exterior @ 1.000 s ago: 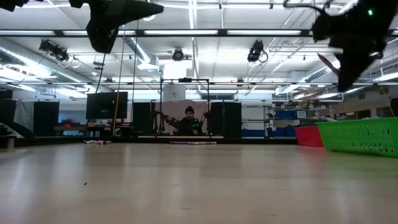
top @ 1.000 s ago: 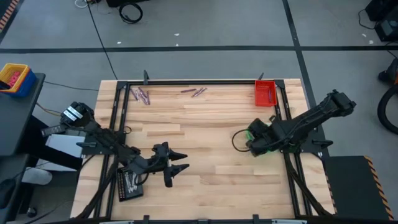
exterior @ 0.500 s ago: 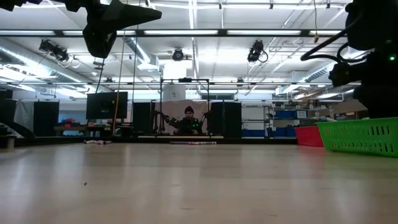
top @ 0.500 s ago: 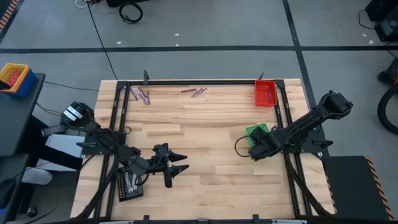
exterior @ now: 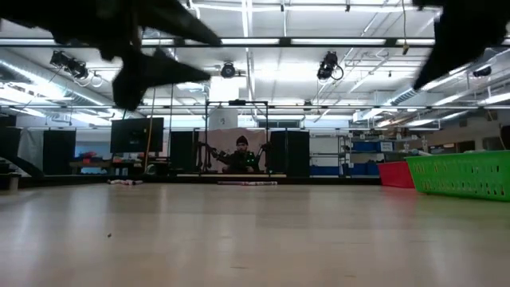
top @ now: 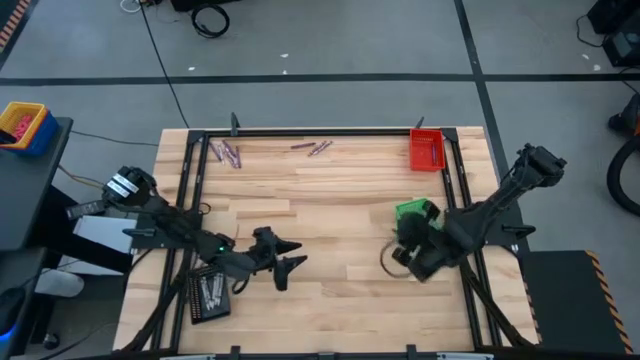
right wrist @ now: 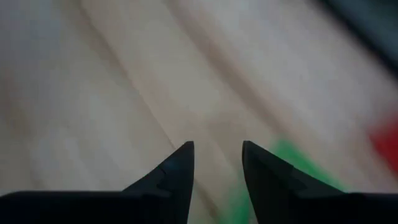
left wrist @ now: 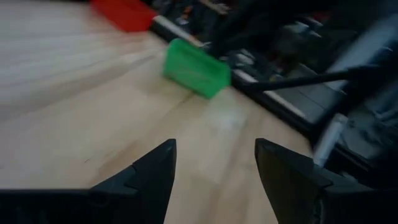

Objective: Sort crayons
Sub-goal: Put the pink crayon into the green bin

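Several purplish crayons lie flat near the table's far edge, one cluster at the far left and a smaller one near the middle. My left gripper hovers open above the near-left part of the table, pointing toward the green tray. Its fingers hold nothing. My right gripper hangs over the edge of the green tray, slanting down. It is open and holds nothing.
A red tray stands at the far right corner. Beside my left arm at the near left sits a black tray with pale sticks in it. A black frame rail runs along the right side. Bare wood spans the middle.
My right gripper has swung from above the green tray toward the table's near edge, leaving the tray partly covered. My left gripper has sunk a little and tipped downward.
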### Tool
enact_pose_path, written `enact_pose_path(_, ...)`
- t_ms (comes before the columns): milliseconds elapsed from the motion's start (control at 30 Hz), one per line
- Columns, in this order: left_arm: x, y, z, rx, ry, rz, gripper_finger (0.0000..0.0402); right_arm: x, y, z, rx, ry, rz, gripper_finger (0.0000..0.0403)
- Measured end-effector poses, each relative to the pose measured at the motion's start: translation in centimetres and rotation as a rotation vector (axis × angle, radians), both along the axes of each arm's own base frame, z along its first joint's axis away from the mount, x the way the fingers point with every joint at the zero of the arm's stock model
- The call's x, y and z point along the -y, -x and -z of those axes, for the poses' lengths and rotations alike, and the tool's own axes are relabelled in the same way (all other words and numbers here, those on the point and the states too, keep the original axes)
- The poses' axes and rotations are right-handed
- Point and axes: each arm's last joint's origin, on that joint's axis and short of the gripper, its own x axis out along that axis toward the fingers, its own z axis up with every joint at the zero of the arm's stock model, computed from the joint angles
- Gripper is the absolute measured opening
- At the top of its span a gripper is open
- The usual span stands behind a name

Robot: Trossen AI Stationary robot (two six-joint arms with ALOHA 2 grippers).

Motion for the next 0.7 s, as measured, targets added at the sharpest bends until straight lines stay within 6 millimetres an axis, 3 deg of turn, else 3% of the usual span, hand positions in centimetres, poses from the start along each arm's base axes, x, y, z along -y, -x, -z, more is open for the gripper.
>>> enact_pose_path(133, -2.3, -2.1, 1.3, -0.018, 0.058, -0.062, 0.0231, -2.7, -0.8, -0.7, 0.278, 0.193, -0.141, 0.0139)
enact_pose_path(267, -5.6, -6.3, -2.1, -0.029, 0.002, -0.014, 0.0221, -4.4, -2.0, -1.4, 0.372, 0.368, -0.223, 0.0139)
enact_pose_path(433, -12.6, -9.6, -5.7, -0.338, -0.183, -0.155, 0.0196, -5.4, -3.0, -3.1, 0.402, 0.453, -0.314, 0.0139)
enact_pose_path(533, -17.1, -9.2, -5.4, -0.530, -0.187, -0.254, 0.0187, -6.0, -3.0, -3.2, 0.399, 0.422, -0.408, 0.0138)
enact_pose_path(700, -23.0, -8.1, -3.7, -0.630, -0.173, -0.247, 0.0185, -6.2, -2.7, -2.7, 0.373, 0.421, -0.443, 0.0138)
